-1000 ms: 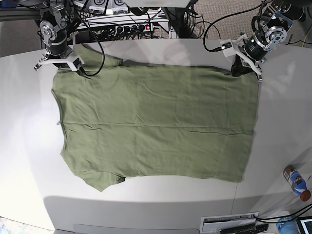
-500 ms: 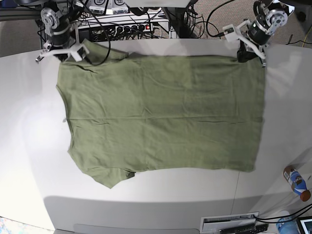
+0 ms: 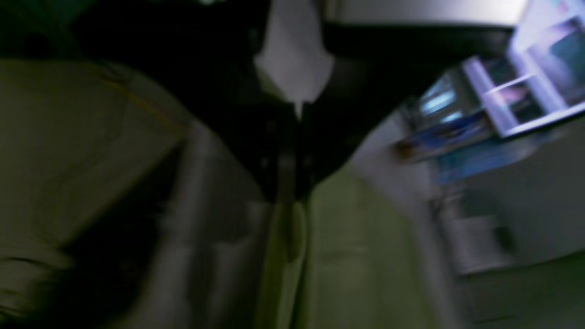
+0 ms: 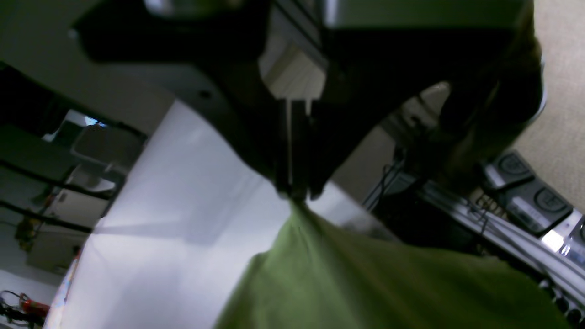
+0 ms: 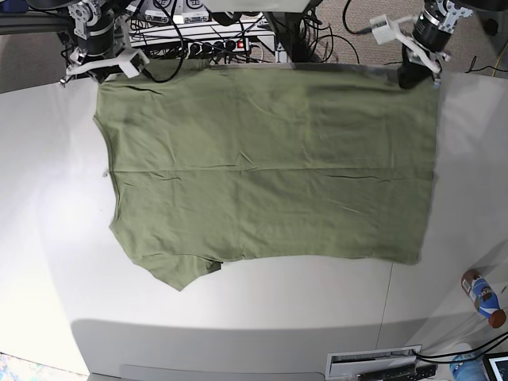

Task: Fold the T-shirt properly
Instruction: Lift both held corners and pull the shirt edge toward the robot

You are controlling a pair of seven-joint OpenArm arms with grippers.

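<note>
**Green shirt pinched at both far corners**

Olive cotton is covering most of the white table (image 5: 48, 238): the T-shirt (image 5: 270, 175) is hanging spread out from both grippers, its neck end toward the base view's left and its hem toward the right, with one short sleeve poking out at the near left edge. Its far edge is raised well above the table.

The right gripper (image 5: 101, 70) is pressing its jaws together on the far shoulder corner; the right wrist view is showing green cloth (image 4: 365, 283) bunching into the closed tips (image 4: 295, 194). The left gripper (image 5: 416, 75) is pinching the far hem corner, and its blurred wrist view is showing a fold of fabric (image 3: 288, 246) running up between the shut jaws.

A bottle (image 5: 482, 297) is lying at the near right.
</note>
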